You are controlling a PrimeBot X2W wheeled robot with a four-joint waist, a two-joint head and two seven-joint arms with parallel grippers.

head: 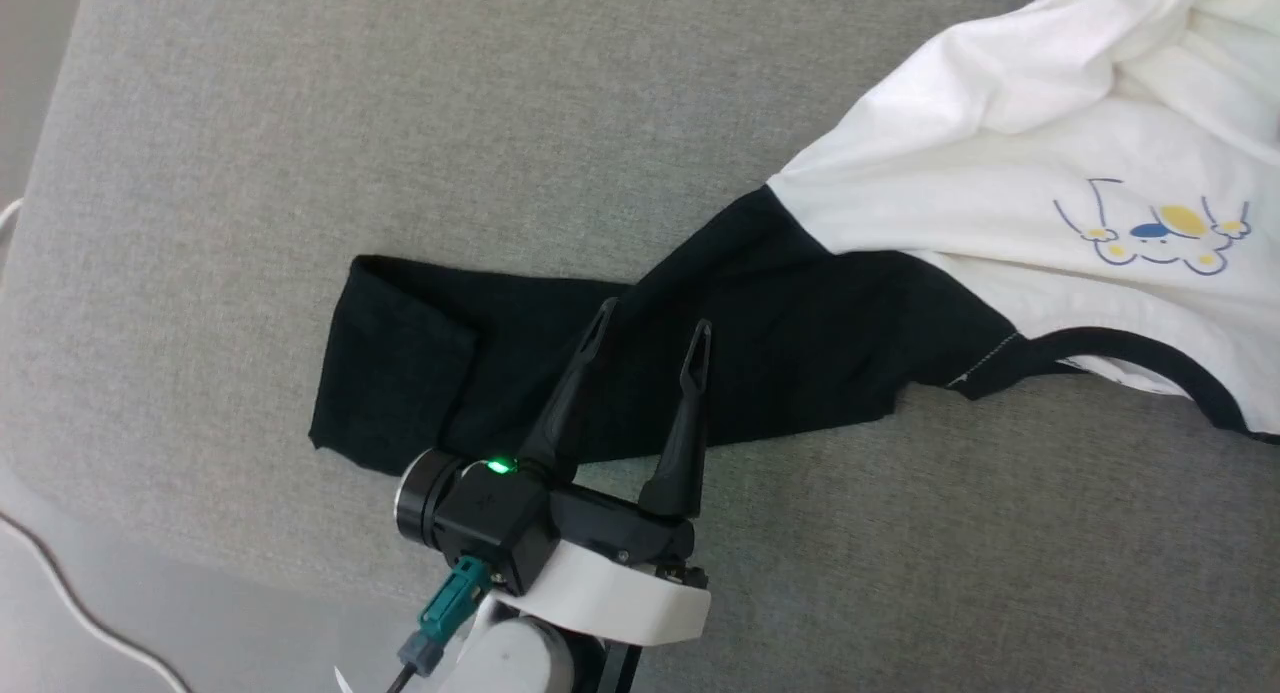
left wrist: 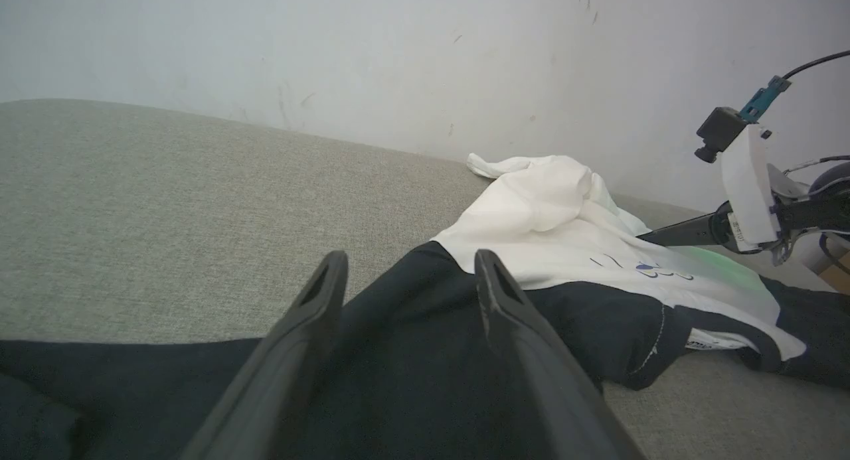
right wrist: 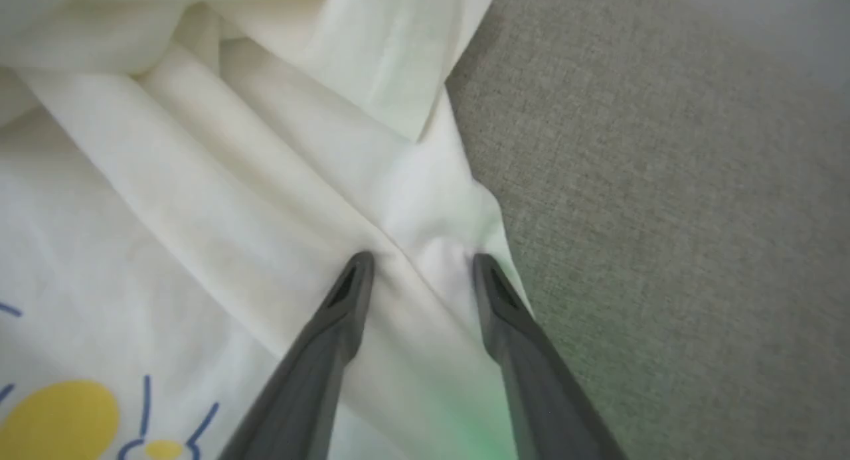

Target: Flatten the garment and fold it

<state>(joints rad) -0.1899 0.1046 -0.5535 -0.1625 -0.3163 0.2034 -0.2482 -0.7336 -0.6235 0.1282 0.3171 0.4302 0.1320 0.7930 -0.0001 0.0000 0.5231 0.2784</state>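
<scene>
On grey cloth [head: 300, 123] the garment [head: 1000, 173] seemingly runs left-right, sleeve [head: 800, 348] pointing left.

Left gripper [head: 654, 318]: two long dark fingers [head: 570, 393], tapered, slotted near the tips
Housing [head: 500, 518]: black block, green light [head: 498, 466] lit, silver-rimmed round cap [head: 420, 495] at one side
Plug [head: 452, 595]: teal, dark cable [head: 408, 671] below it
Shell [head: 620, 598]: white, curved; pale grey forearm [head: 520, 663] beneath
Right gripper [right wrist: 422, 261]: dark grey, slotted tips
Right wrist [left wrist: 747, 181]: white cover, black block on top, teal connector, black cables

one garment [head: 1000, 173], two grippers [head: 655, 318] [right wrist: 422, 259] (a pair)
</scene>
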